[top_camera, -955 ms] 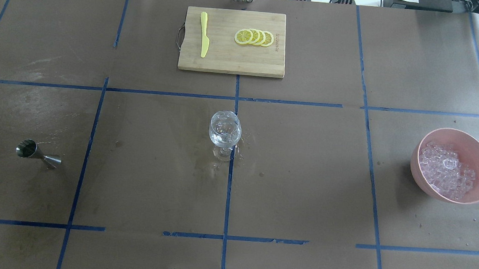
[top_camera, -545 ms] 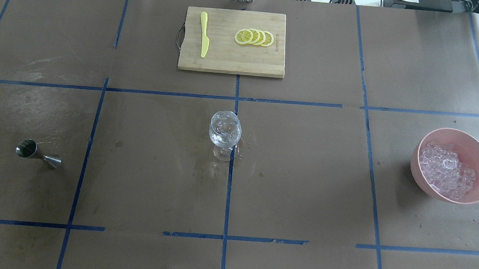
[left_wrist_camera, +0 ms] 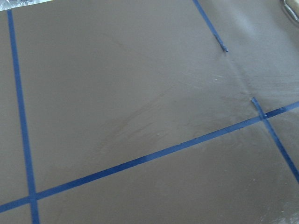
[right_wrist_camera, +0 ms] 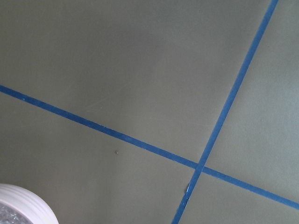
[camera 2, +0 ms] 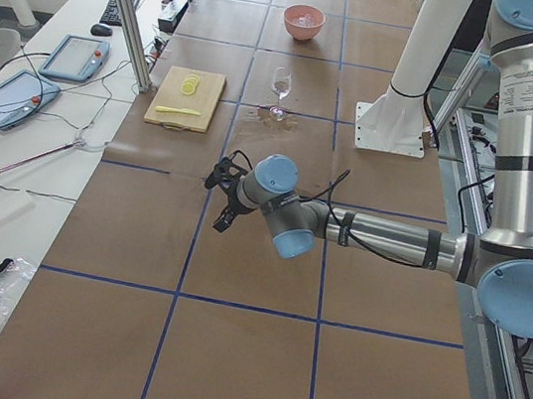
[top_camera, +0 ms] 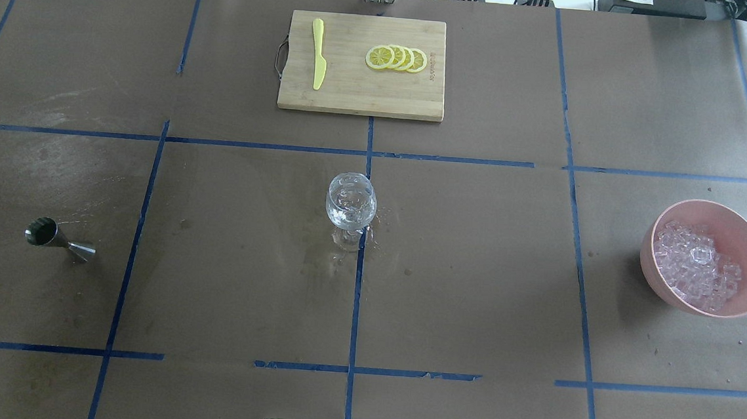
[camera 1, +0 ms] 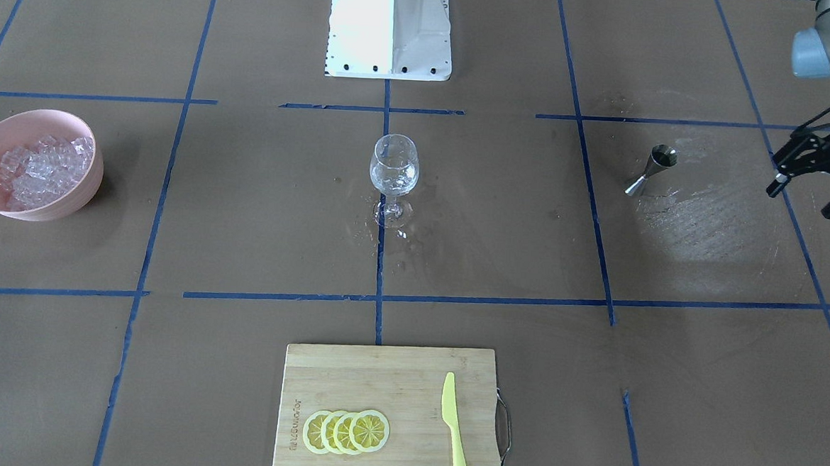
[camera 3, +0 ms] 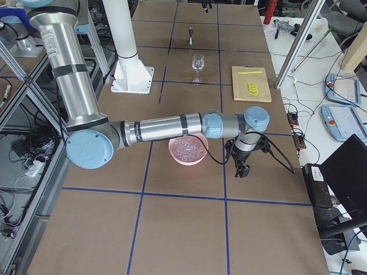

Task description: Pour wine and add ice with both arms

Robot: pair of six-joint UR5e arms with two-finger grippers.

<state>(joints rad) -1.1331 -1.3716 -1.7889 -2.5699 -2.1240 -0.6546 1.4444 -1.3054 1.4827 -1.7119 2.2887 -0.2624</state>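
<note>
You see the left tool [camera 1: 806, 199] newly at overhead's left edge; front view shows it spread open. Right tool [camera 3: 243, 170]: also open.

No legible text or labels

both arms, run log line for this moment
left gripper open, empty, clear of jigger | right gripper by bowl of ice, open | glass upright

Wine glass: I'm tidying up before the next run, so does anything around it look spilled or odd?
Yes. The paper around the wine glass foot shows a wet patch with scattered droplets, suggesting a spill. A streaky stain also marks the paper near the jigger.
</note>
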